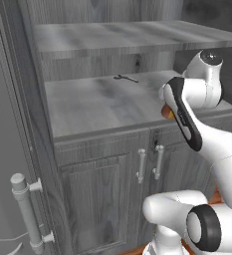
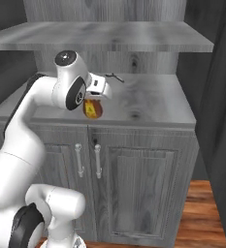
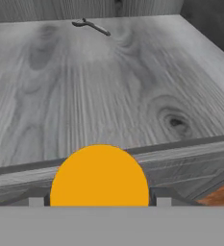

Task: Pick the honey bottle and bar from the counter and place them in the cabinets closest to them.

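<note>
The honey bottle (image 2: 92,110), a squat amber-orange body with a yellow label bearing a small dark mark, is seen clamped in the gripper (image 2: 96,99) at the front edge of the lower shelf (image 2: 148,104) of the cabinets (image 1: 100,179). In the hand view its rounded yellow-orange cap (image 3: 99,176) sits between the two dark finger tips (image 3: 36,196), just short of the shelf's front lip. In the left base view only a sliver of orange (image 1: 167,113) shows behind the white, dark-jointed arm (image 1: 187,117).

The shelf is a flat plank of grey wood grain with sweeping streaks and a dark oval knot (image 3: 175,121) toward its right side. A small, thin, dark bent object (image 3: 91,26) is seen lying near the shelf's back wall; what it is cannot be told. An upper shelf (image 2: 104,36) of the same grey wood is set above the lower one.

Below the lower shelf, two panelled grey doors (image 2: 138,191) are closed, each fitted with a short vertical silver bar handle (image 2: 97,161). To the left of the shelf, a smooth grey surface carrying a large cylindrical handle (image 1: 27,211) is visible. Reddish wood flooring (image 2: 204,213) lies beneath the doors.
</note>
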### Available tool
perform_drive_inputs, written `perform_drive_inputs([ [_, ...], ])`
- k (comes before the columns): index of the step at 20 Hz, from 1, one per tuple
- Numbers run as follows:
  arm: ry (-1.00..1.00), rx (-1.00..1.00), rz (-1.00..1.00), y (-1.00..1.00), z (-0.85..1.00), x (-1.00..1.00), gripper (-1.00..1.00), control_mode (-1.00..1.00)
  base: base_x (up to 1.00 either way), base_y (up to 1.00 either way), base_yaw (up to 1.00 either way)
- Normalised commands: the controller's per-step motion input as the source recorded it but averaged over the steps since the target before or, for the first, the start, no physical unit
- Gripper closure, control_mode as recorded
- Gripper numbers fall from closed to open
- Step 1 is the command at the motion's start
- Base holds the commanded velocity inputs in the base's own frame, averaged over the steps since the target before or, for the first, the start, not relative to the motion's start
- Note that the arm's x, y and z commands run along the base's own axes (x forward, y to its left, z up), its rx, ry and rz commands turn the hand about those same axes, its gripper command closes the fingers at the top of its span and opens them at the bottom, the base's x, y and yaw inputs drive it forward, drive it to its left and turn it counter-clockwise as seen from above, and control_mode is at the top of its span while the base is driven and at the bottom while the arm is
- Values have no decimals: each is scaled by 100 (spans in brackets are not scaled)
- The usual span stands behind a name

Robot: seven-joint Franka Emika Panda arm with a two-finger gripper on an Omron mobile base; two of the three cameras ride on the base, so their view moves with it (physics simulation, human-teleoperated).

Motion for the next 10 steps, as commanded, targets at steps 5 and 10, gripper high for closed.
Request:
perform_drive_inputs([
  [5,0,0,0,0,-4,48,100,-100,0,0,0],
  [10,0,0,0,0,-3,44,100,-100,0,0,0],
])
